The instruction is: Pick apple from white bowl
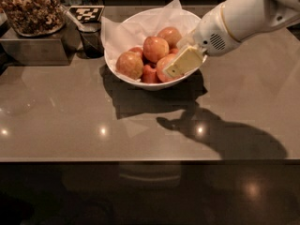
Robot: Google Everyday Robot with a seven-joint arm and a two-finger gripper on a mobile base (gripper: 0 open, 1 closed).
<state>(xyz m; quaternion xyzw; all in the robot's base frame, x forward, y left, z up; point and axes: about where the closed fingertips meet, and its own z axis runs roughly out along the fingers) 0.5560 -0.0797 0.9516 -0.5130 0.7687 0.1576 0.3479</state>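
The white bowl (pixel 151 85), lined with crumpled white paper, stands at the back middle of the counter. It holds several yellow-orange apples with a reddish blush and a couple of smaller, darker red ones low between them. The apple (pixel 164 63) at the front right of the pile is partly covered by my gripper (pixel 182 61). The gripper reaches in from the upper right over the bowl's right rim, and its cream tip lies against that apple. Another large apple (pixel 156 48) sits on top in the middle, and one (pixel 130 64) sits at the left.
A clear container of nuts (pixel 30 8) stands on a metal box (pixel 33 48) at the back left. A dark cup (pixel 91 39) and a checkered marker card (pixel 86 13) stand just left of the bowl. The grey counter's front edge (pixel 150 161) runs across below.
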